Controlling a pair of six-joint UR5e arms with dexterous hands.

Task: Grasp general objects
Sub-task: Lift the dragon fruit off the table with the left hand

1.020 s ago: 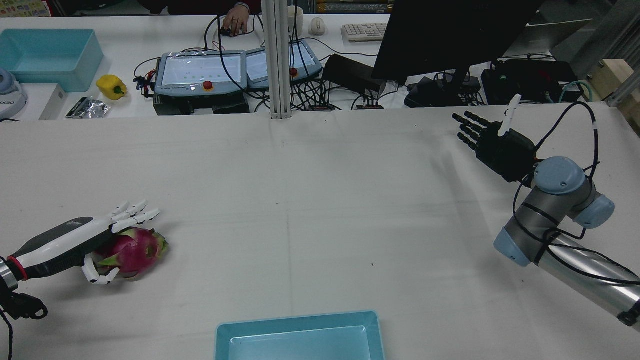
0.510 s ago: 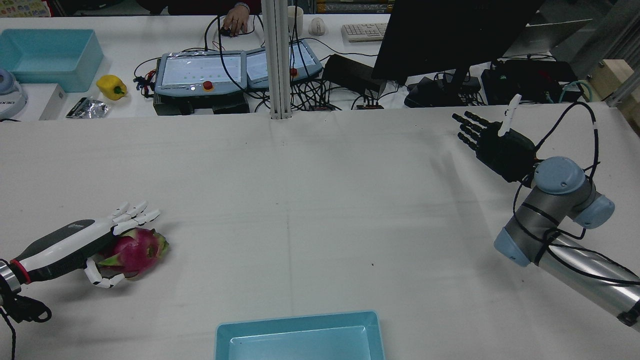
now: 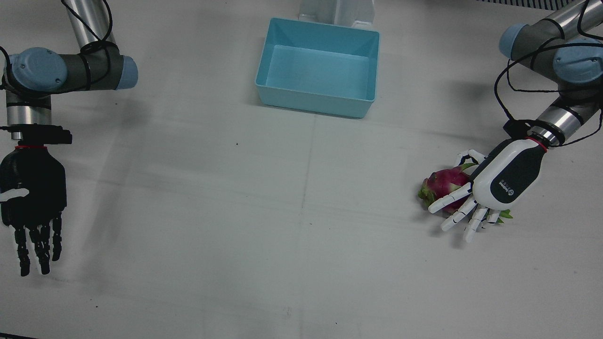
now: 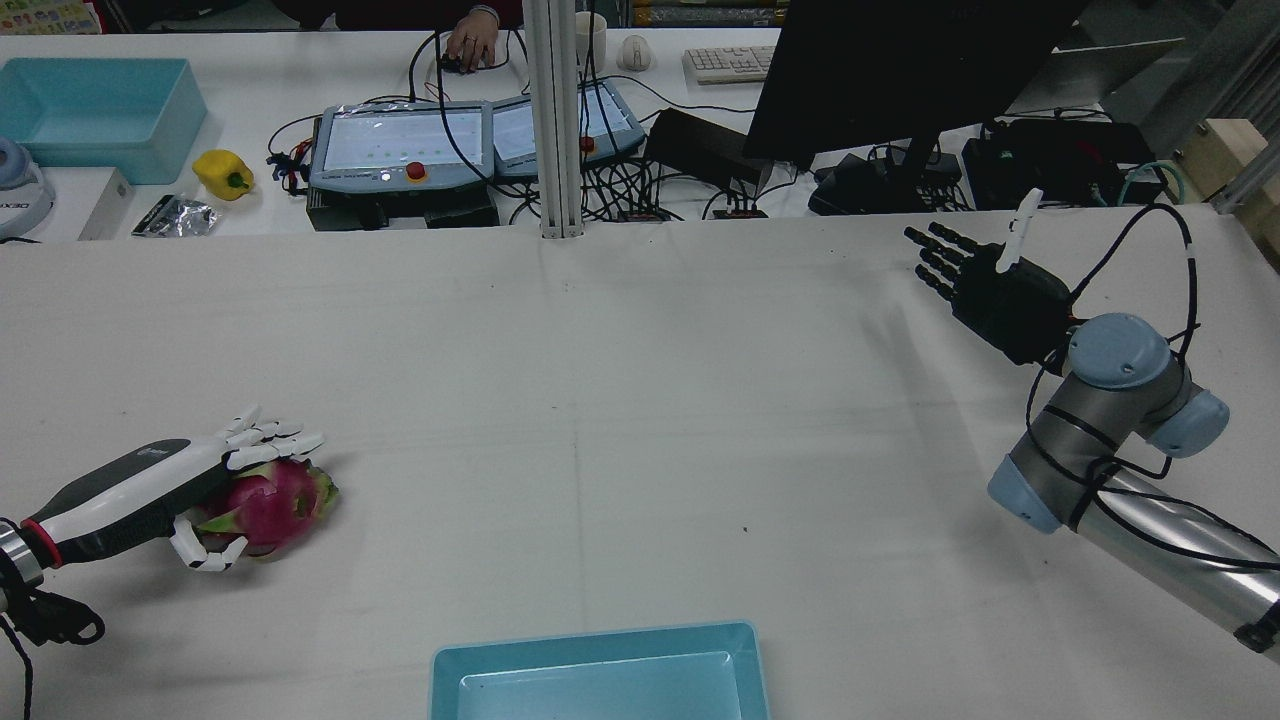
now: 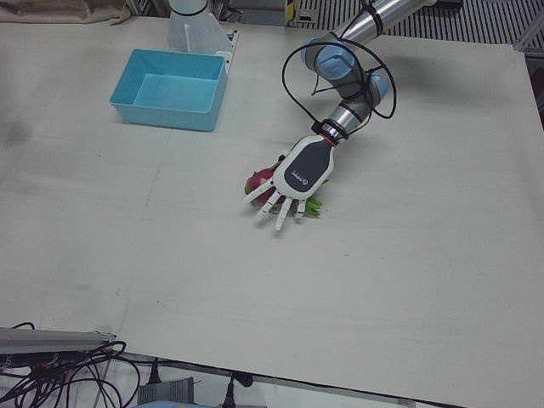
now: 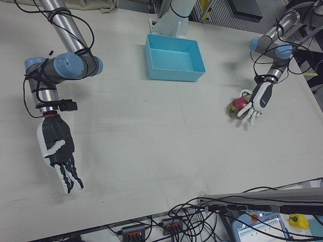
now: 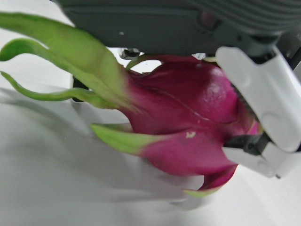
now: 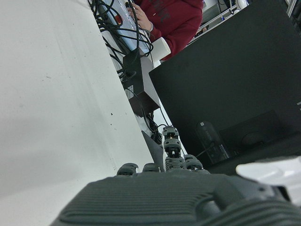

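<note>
**White hand draws its fingers in over the dragon fruit**

While the long fingers lie stretched flat across the top of the fruit, the thumb curls in under its near side, so the left hand cups the dragon fruit from above without yet closing round it. Half a second ago those fingers fanned wider and reached further past the fruit; now they sit bunched and lower, with the thumb tucked closer, which suggests the grasp is tightening rather than letting go. The fruit rests on the white table at the robot's left, well apart from the blue bin near the arm pedestals. In the left hand view its magenta skin looks smooth and glossy, with green-tipped scales curling outward; a white finger segment presses its right flank. Rounded and slick, it could roll out of a loose hold. Far across the table, the black right hand hovers with fingers straight and slightly apart, holding nothing.
</note>
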